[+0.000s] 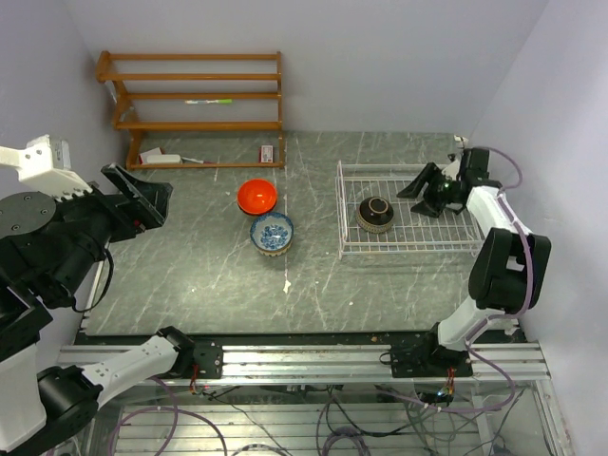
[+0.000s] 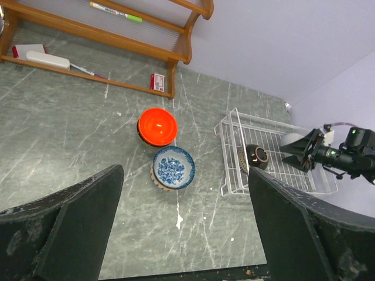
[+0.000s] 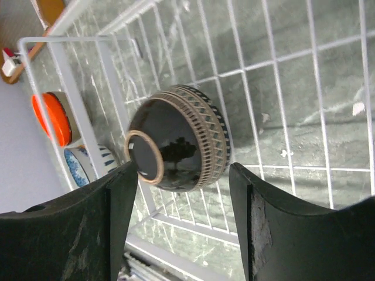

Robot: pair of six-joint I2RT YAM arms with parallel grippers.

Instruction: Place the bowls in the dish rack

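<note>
Top view looked straight down on the table [image 1: 190,275]. Left wrist watched from afar, right wrist close behind its claw [image 3: 183,175]; all shared the rack [image 1: 340,211].

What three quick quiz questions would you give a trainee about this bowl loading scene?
1. True or false: the dark bowl lies inside the dish rack.
2. Which bowl stands nearest the wooden shelf? A orange bowl, B blue-and-white bowl, C dark bowl.
3. How many bowls stand on the table outside the rack?
Key: 1 true; 2 A; 3 two.
</note>
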